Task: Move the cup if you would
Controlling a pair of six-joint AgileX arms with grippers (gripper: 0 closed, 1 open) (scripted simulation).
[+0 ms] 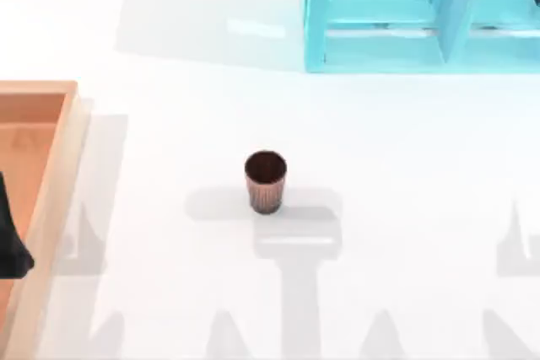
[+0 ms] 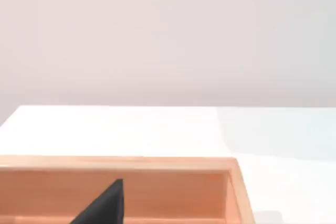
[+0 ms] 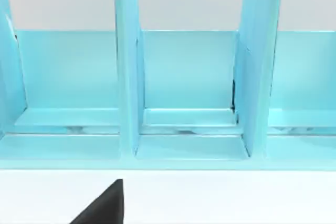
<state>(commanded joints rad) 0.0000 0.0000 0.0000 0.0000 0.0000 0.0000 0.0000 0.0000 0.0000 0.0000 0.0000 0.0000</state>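
- While nothing has hold of it yet, the cup (image 1: 265,180) stands upright and alone near the middle of the white counter (image 1: 405,166) in the top view — I judge the task at its very start, with the approach not begun. At that view's left edge a wooden tray (image 1: 51,183) lies, a dark piece of the left arm over it; a light-blue rack (image 1: 380,48) stands at the far side, right of centre, well apart from the cup.
- From the left wrist view, the tray's wooden wall (image 2: 157,182) sits close below, with a dark tip of the left tool (image 2: 105,208) — whether it is wide or narrow I cannot tell.
- From the right wrist view, the rack's compartments (image 3: 189,77) face the camera and a dark tip of the right tool (image 3: 105,208) shows; its spread I cannot tell either.
- Next, one arm must travel over the open counter to the cup and spread around its ribbed sides; nothing stands in the way.
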